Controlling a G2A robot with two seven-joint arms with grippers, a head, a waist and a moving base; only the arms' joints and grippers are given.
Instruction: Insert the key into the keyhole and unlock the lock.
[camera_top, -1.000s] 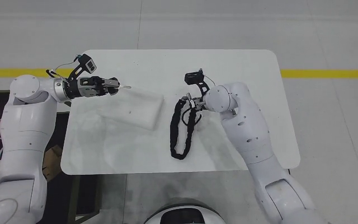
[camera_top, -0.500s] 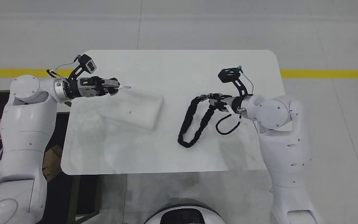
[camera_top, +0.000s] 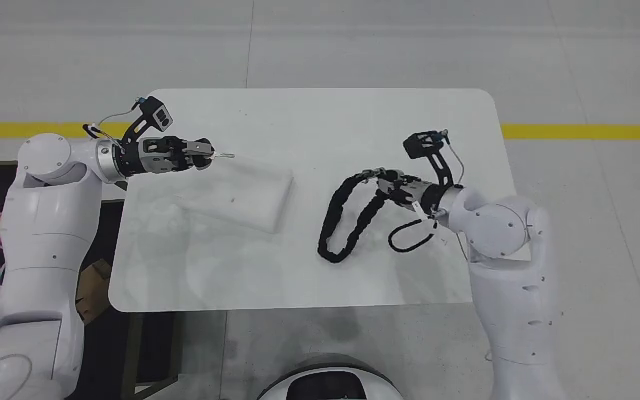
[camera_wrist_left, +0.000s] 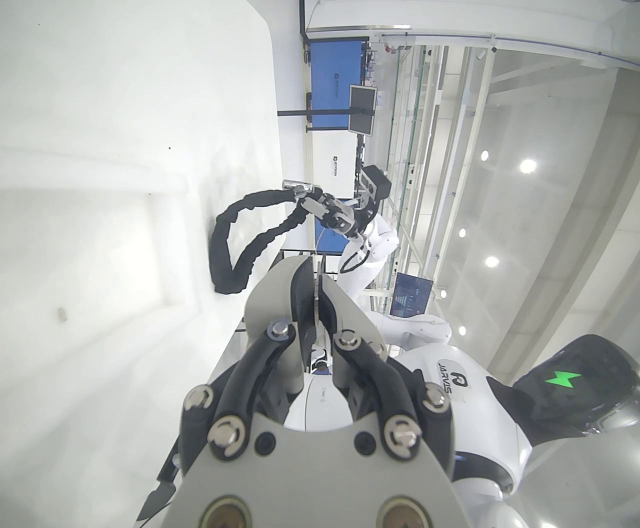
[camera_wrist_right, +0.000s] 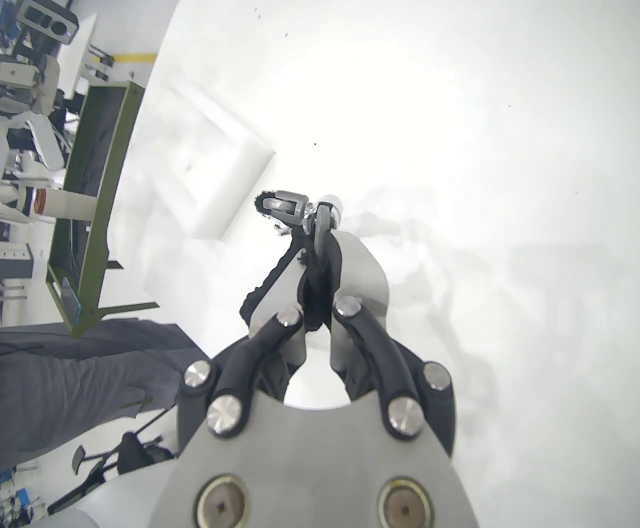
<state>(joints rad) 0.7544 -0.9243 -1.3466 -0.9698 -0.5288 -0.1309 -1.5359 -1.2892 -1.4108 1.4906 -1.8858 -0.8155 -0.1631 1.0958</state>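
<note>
My left gripper (camera_top: 205, 152) hovers over the table's far left part, shut on a small metal key (camera_top: 226, 156) whose tip points right. In the left wrist view the key (camera_wrist_left: 316, 292) is a thin blade pinched between the pads. My right gripper (camera_top: 398, 187) is at the right-centre, shut on the upper end of a black fabric-sleeved chain lock (camera_top: 345, 215). The lock's loop hangs down and rests on the table. Its metal head (camera_wrist_right: 287, 202) juts out past the right fingertips (camera_wrist_right: 325, 235). From the left wrist the lock (camera_wrist_left: 235, 250) appears farther off.
A white foam block (camera_top: 245, 195) lies on the white table (camera_top: 420, 120) between the two grippers, under the key's tip. A green-framed cart (camera_wrist_right: 90, 200) stands beyond the table's left edge. Bare tabletop lies at the far side and near the front edge.
The right arm has carried the lock from the table's centre to the right, and the loop swung with it. The left arm and key have kept still.
</note>
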